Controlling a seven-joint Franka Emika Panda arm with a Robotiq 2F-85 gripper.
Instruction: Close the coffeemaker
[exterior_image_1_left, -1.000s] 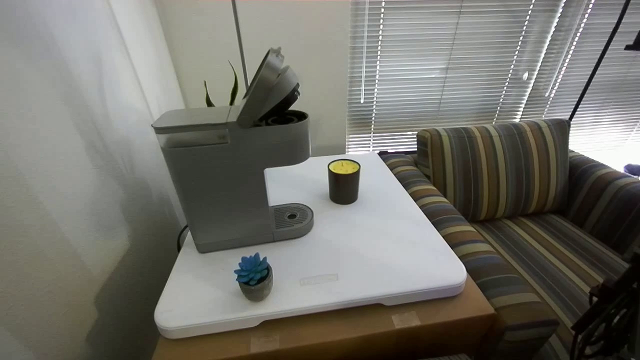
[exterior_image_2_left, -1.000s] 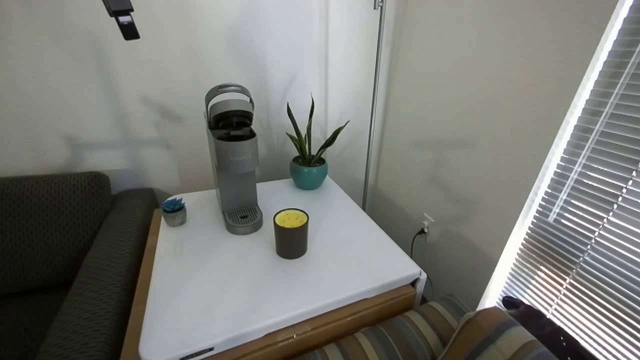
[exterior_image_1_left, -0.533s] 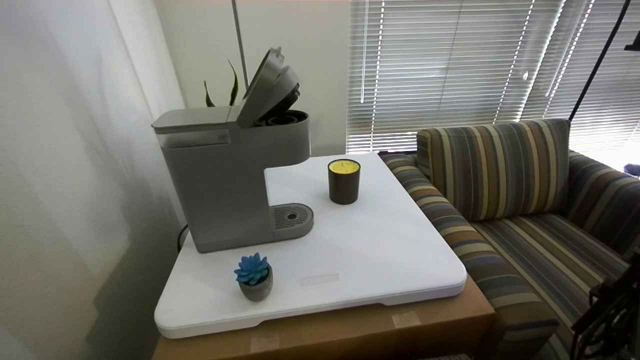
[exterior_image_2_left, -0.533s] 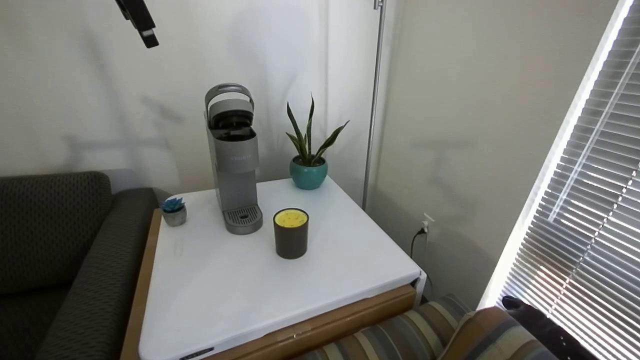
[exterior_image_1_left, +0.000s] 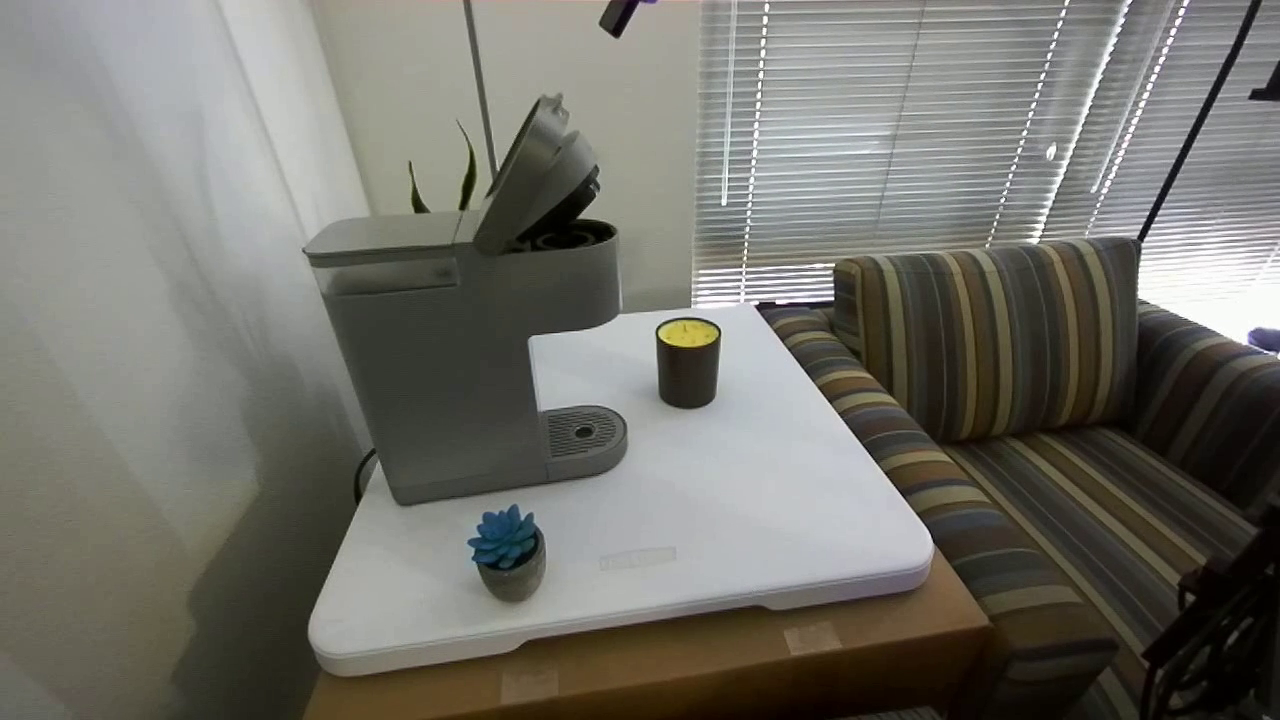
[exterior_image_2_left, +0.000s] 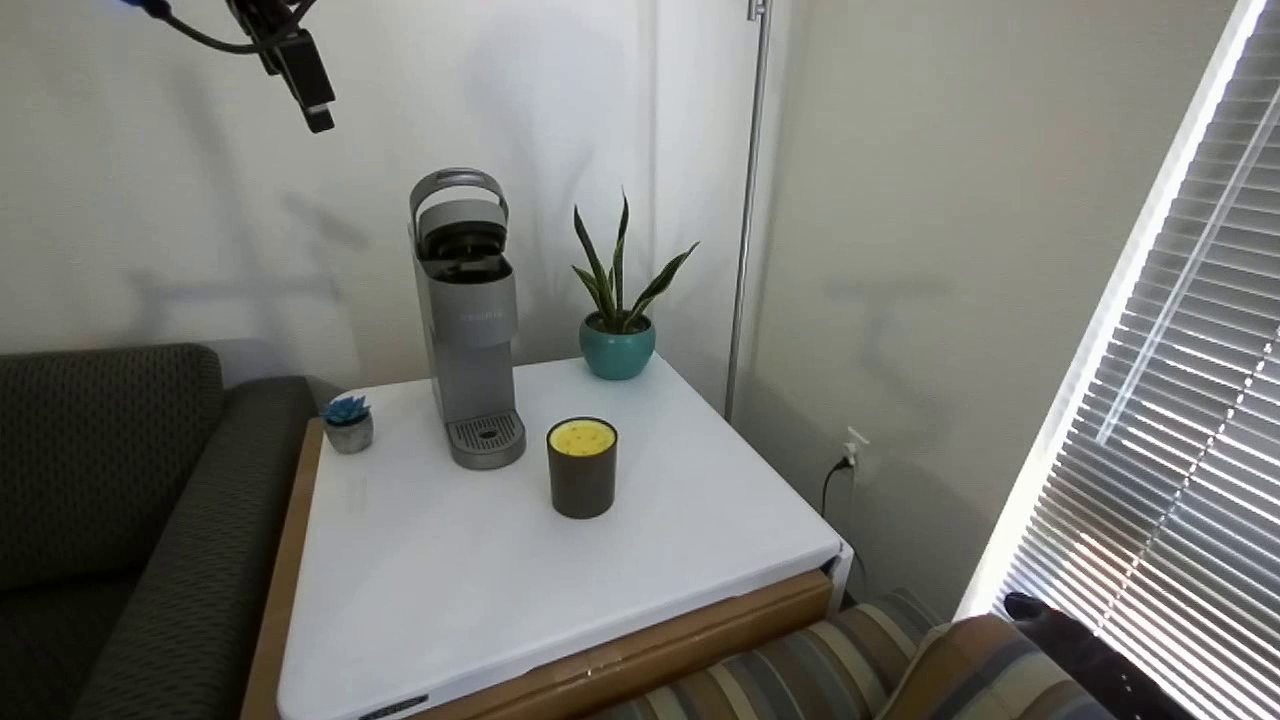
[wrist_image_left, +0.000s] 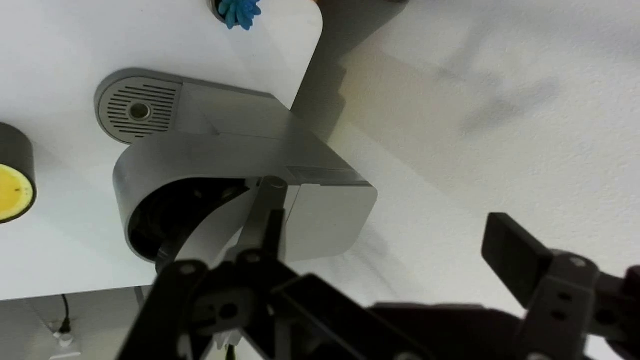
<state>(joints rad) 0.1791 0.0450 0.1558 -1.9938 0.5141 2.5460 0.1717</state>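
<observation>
The grey coffeemaker (exterior_image_1_left: 440, 390) stands on the white table and shows in both exterior views (exterior_image_2_left: 472, 370). Its top lid (exterior_image_1_left: 535, 180) is raised and tilted back, with the dark brewing opening exposed under it. In the wrist view the coffeemaker (wrist_image_left: 245, 155) lies at centre left, with the lid (wrist_image_left: 215, 230) partly hidden behind a finger. My gripper (wrist_image_left: 390, 232) is open with nothing between its fingers; they are wide apart. In the exterior views the gripper shows only in part at the top edge (exterior_image_2_left: 305, 85), above the coffeemaker and apart from it (exterior_image_1_left: 618, 17).
A dark candle jar (exterior_image_1_left: 688, 370) with yellow wax stands in front of the coffeemaker. A small blue succulent (exterior_image_1_left: 510, 560) sits beside it. A plant in a teal pot (exterior_image_2_left: 617, 345) is on its far side. A wall (wrist_image_left: 475, 150) stands close behind the coffeemaker.
My gripper has moved down and to the right in an exterior view, and its tip has come into the top of the other exterior view. The coffeemaker and its raised lid have not moved.
</observation>
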